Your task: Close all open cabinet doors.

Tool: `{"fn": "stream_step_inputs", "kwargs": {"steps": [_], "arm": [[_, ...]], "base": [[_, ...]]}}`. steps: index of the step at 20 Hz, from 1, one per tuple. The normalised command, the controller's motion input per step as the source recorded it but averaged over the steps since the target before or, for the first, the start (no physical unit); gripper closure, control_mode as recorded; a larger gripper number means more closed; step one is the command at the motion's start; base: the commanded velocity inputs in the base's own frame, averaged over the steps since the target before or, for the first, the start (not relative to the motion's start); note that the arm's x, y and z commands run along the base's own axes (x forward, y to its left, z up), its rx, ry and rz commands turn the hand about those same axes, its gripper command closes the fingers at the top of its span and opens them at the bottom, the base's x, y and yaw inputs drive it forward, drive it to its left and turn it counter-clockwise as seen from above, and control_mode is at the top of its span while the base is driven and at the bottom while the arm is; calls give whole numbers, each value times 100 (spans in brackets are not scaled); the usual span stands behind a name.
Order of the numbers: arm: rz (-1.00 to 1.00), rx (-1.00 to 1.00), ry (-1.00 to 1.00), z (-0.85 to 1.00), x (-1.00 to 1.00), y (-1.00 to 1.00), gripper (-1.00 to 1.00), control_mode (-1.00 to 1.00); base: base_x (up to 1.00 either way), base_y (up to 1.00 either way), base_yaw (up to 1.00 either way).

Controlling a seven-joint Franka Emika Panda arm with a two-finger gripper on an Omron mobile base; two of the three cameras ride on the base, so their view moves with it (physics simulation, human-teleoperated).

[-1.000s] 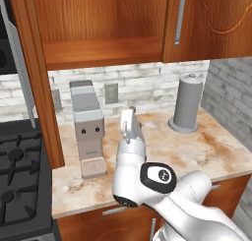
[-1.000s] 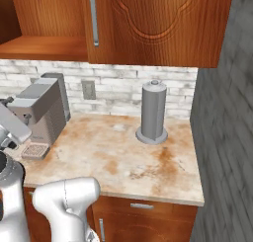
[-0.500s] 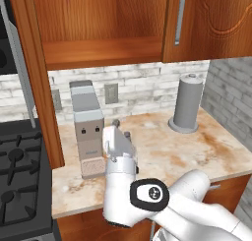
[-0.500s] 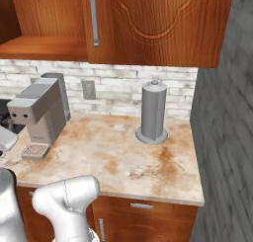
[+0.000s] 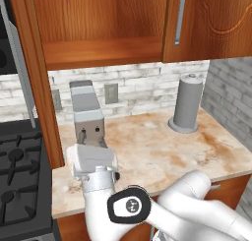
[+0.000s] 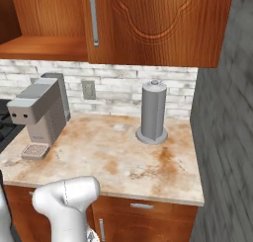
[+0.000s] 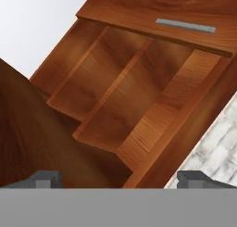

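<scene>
Keeps the end effector [image 7: 119,179] spread wide and empty, fingertips [image 7: 46,177] far apart, probably so that a flat finger or the back of the hand can push a panel rather than grip anything.

Points the hand up into the open cabinet [image 7: 125,96], with bare shelves and a divider ahead and a dark wood face [image 7: 28,129] close at the lower left, most likely the swung-out door.

From the left base view, finds that open door [image 5: 37,87] standing out from the left of the cabinet, almost edge-on, with its long bar handle [image 5: 19,73] on the outer side, over the edge of the stove [image 5: 19,186]. Leaves the shelf [image 5: 103,50] behind it exposed.

Finds the neighbouring door [image 5: 216,18] already flush, handle [image 5: 180,16] upright; needs nothing there.

Sets the wrist low over the surface [image 5: 147,151], just in front of the coffee machine [image 5: 87,112] and well apart from the towel holder [image 5: 189,105], seemingly to come up on the open door's outer side.

Calls next for reaching round that door and sweeping it right, clear of the coffee machine.
</scene>
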Motion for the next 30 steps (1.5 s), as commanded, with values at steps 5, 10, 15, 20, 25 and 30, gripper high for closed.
{"fn": "stream_step_inputs", "kwargs": {"steps": [5,10,15,20,25,30], "arm": [[14,-11,-5,13,-9,76,-100,-100],[2,-3,-2,-2,-7,10,-100,-100],[5,-8,-15,-2,-24,43,-100,-100],[6,-3,-10,0,0,44,-100,-100],[3,-1,-10,5,0,29,-100,-100],[1,-1,-15,15,0,18,-100,-100]], "base": [[0,0,0],[0,0,0],[0,0,0],[0,0,0],[0,0,0],[0,0,0]]}}
